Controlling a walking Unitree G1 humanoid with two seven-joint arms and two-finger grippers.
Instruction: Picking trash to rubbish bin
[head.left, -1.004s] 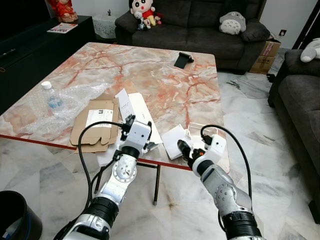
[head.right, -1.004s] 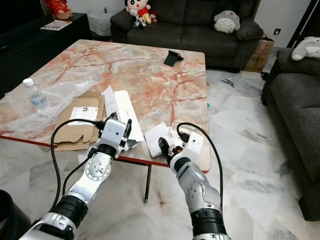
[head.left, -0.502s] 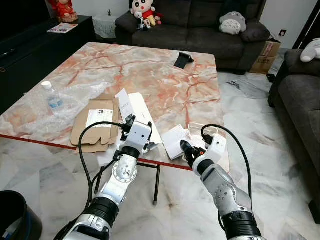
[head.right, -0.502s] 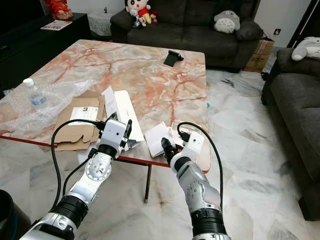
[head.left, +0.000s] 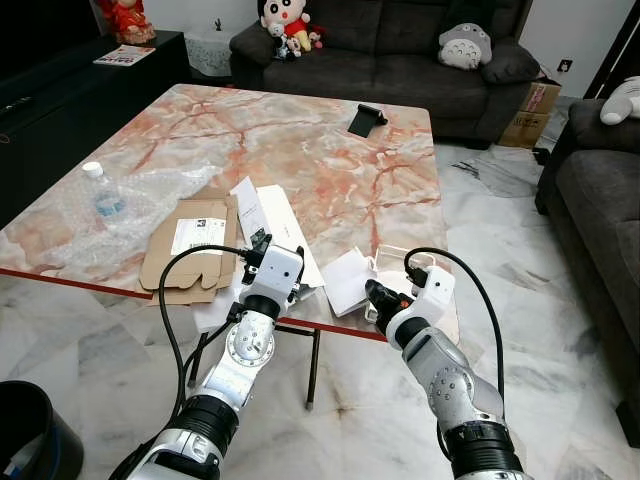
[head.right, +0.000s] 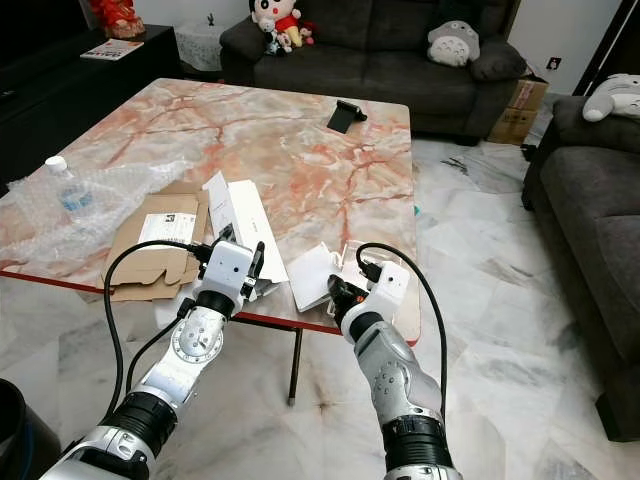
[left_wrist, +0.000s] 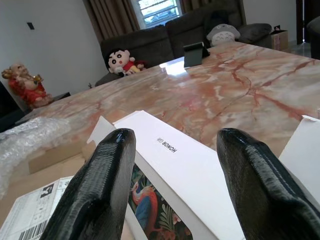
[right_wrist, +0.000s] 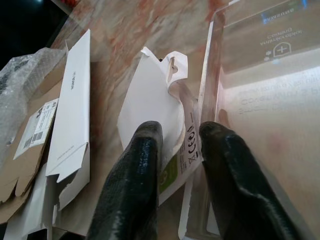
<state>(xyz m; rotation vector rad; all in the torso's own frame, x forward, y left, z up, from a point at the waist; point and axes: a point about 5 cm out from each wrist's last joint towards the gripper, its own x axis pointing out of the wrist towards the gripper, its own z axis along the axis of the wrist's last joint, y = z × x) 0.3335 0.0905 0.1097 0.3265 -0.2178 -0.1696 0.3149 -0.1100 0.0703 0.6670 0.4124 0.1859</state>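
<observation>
Trash lies along the near side of the marble table (head.left: 300, 140): a crumpled white paper sheet (head.left: 345, 280), a clear plastic pack (right_wrist: 270, 100), a long white box (head.left: 275, 215) and a flattened cardboard box (head.left: 190, 245). My right gripper (head.left: 372, 292) sits at the table's front edge over the paper (right_wrist: 145, 95). Its fingers (right_wrist: 142, 165) stand a narrow gap apart on either side of the sheet's crumpled edge. My left gripper (left_wrist: 175, 135) hovers wide open just short of the white box (left_wrist: 170, 160), holding nothing.
Bubble wrap (head.left: 120, 205) and a water bottle (head.left: 100, 190) lie at the table's left. A black object (head.left: 366, 118) stands at the far side. A dark bin (head.left: 25, 430) sits on the floor at the lower left. Sofas ring the back and right.
My right gripper has barely moved at the white paper sheet by the table's front edge. The left arm has stayed in place.
</observation>
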